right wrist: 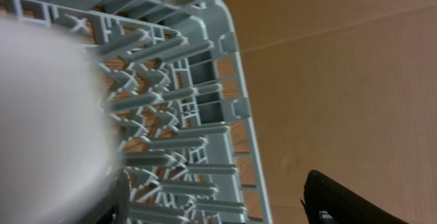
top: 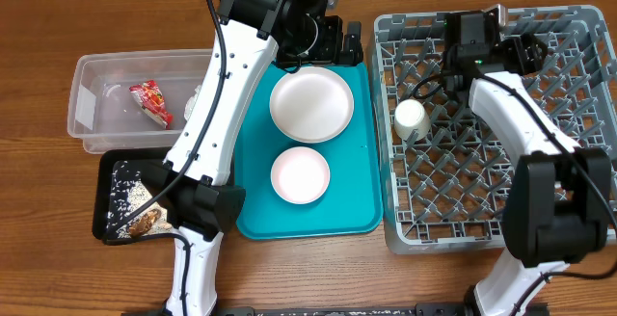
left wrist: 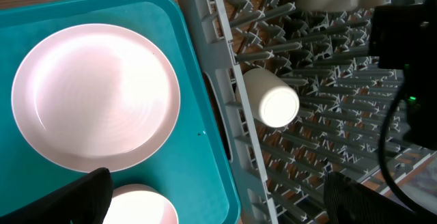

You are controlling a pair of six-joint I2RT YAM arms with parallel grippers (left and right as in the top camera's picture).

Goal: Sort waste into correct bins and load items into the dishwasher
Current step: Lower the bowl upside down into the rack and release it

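A white plate [top: 310,104] and a white bowl [top: 300,174] lie on the teal tray [top: 253,196]. A white cup [top: 412,119] lies in the grey dish rack [top: 578,162]. My left gripper [top: 337,41] hangs open and empty over the tray's far right edge. In the left wrist view its jaws [left wrist: 225,200] frame the plate [left wrist: 92,94], the bowl [left wrist: 140,207] and the cup [left wrist: 273,101]. My right gripper [top: 530,51] is open over the rack's far side [right wrist: 205,115]. A blurred white shape [right wrist: 48,115] lies beside its left finger.
A clear bin [top: 92,114] at the left holds a red wrapper [top: 152,102]. A black tray [top: 106,196] with food scraps sits in front of it. The rack stands right of the teal tray. Bare wooden table [right wrist: 341,80] lies beyond the rack.
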